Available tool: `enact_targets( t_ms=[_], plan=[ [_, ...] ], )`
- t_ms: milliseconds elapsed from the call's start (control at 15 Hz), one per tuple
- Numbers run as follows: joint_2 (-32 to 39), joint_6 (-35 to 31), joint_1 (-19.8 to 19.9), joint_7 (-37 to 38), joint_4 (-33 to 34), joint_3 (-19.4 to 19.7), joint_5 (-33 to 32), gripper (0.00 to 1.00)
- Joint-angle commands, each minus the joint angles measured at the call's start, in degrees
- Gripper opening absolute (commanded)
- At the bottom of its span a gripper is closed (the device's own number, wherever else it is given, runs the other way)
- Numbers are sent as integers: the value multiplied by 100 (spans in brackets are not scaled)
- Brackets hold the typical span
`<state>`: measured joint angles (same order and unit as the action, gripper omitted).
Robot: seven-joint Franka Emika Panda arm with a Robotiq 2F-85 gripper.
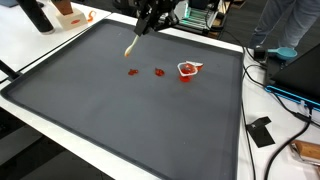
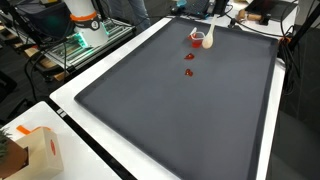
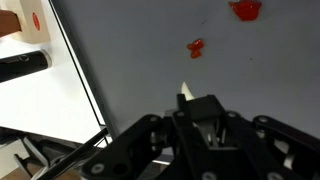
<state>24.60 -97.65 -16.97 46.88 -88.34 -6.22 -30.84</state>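
White bench (image 1: pixel 40 45) w/ dark grey mat (image 1: pixel 130 120); fingers (image 1: pixel 147 22) gripping a pale spoon (image 1: pixel 131 45).
Fingers hang over the mat's far edge, clamped on the spoon's top end. Spoon slants down, tip low over mat, contact unclear. Small red cup (image 1: pixel 187 69) sits on mat nearby. Two red scraps (image 1: pixel 133 71) (image 1: pixel 159 71) lie betw. spoon tip & cup, apart from both. Wrist view: spoon end (image 3: pixel 186 95) pokes out betw. fingers.

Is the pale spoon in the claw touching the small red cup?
Apart. In an exterior view the pale spoon hangs far from the small red cup, grey mat between.
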Motion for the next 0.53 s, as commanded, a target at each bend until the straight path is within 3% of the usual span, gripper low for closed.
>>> enact_targets(
  t_ms=[0, 467],
  plan=[
    [-634, -431, 297, -577, -617, 19, 715, 6],
    [-1351, -915, 701, -1690, -1273, 53, 1947, 6]
  ],
)
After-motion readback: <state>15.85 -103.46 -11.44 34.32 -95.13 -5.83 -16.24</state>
